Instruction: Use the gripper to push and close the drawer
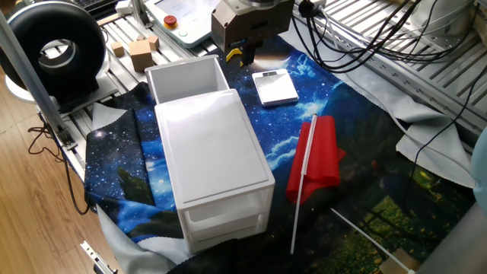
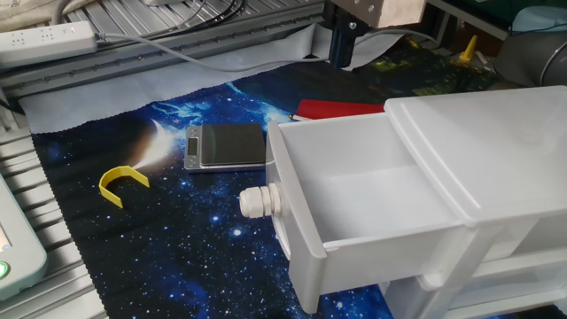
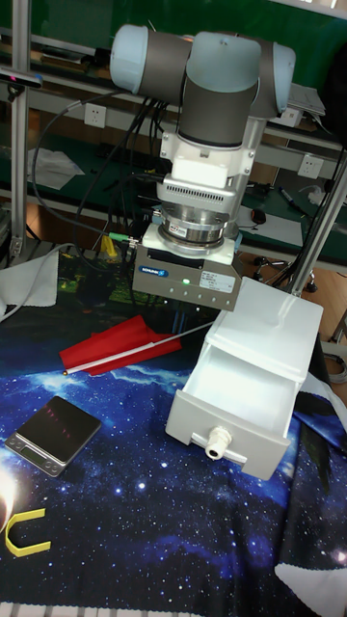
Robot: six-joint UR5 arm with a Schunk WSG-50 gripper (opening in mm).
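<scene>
No part of the closing push appears to have been made: the drawer (image 2: 354, 208) is seen pulled well out of the white cabinet (image 1: 217, 164), its empty white interior exposed and its round knob (image 2: 260, 202) untouched. The gripper (image 1: 245, 53) is held above the starry blue cloth (image 2: 159, 221), clear of the drawer's front panel and off to one side of it rather than squarely before the knob (no contact with any part of the drawer can be made out). In the tall fixed view the gripper (image 3: 186, 278) is seen from the front as a grey box with a small green light, and the open drawer (image 3: 239, 395) lies lower than it and to its side. The short dark fingers are nearly together, seen below the body. A small flat scale (image 2: 227, 146) and a yellow curved piece (image 2: 121, 183) lie on the cloth beyond the drawer front, and a red flag (image 1: 316, 160) lies beside the cabinet. What is judged to remain is the whole task: the gripper is to be lowered, brought against the front panel, and driven toward the cabinet until the drawer sits flush.
</scene>
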